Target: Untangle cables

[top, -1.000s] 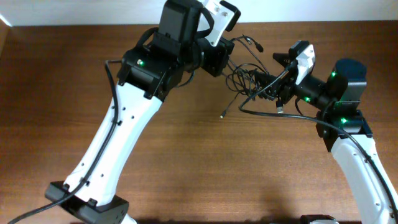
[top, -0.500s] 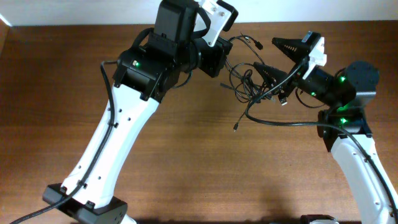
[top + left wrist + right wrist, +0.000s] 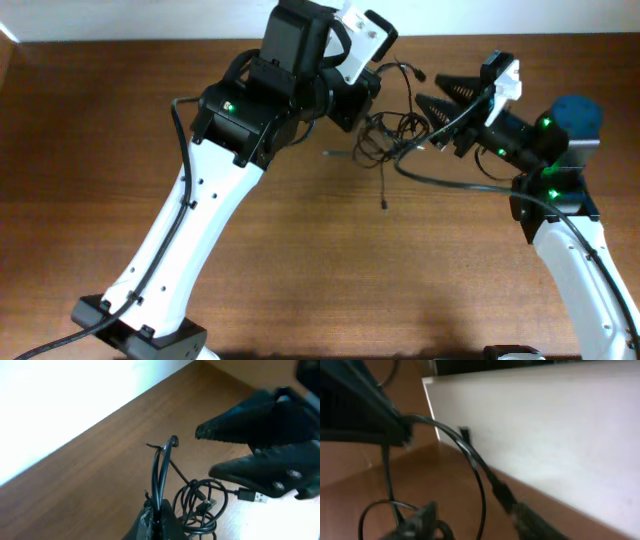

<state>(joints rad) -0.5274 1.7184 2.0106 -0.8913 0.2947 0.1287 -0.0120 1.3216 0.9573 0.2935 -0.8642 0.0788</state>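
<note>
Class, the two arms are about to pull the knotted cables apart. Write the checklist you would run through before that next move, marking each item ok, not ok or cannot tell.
1. The left gripper is shut on the cables: ok.
2. The right gripper is facing the knot with its jaws apart: ok.
3. A single strand sits between the right jaws: cannot tell, because the right wrist view is blurred.
4. The coil is loosened enough to pull: not ok, it is bunched.
5. The plug end is out of the knot: ok.
</note>
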